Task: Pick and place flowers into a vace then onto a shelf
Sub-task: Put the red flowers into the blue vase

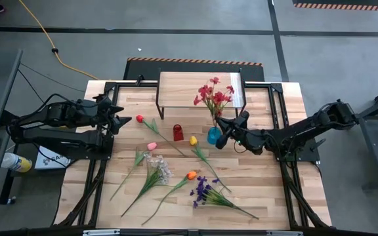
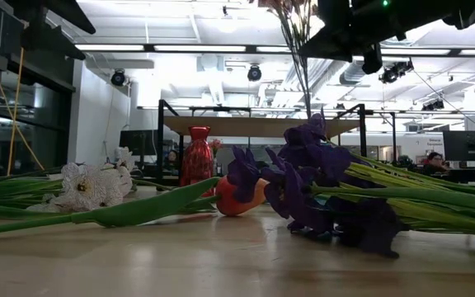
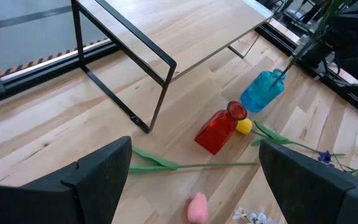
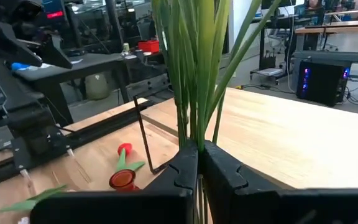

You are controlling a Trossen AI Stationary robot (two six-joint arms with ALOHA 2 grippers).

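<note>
Reaching in from the table's right side, the right arm stretches leftward with its wrist high, and the right gripper (image 1: 222, 133) sits just above the blue vase (image 1: 213, 136). Its fingers are pressed together around the green stems of the red blossom spray (image 1: 212, 96), whose lower ends go down into the vase. In the right wrist view the stems (image 4: 194, 74) rise straight up from between the closed fingers (image 4: 185, 171).

The blue vase stands on the plank tabletop (image 1: 268, 190), just in front of the shelf (image 1: 199, 88) near its right legs. The spray's red blooms lean back over the shelf's light wooden top.

The left arm is folded at the table's left edge, and the left gripper (image 1: 118, 118) points right toward the shelf. Its fingers are spread wide apart and hold nothing, as the left wrist view shows with the two dark fingers (image 3: 98, 180) well apart.

Other flowers lie flat on the table: a red tulip (image 1: 140, 118) near the left gripper, a pink tulip (image 1: 151, 146), a yellow tulip (image 1: 193, 140), an orange tulip (image 1: 191, 175), a white spray (image 1: 157, 165) and a purple spray (image 1: 202, 191) toward the near edge. A small red vase (image 1: 178, 132) stands left of the blue vase.
</note>
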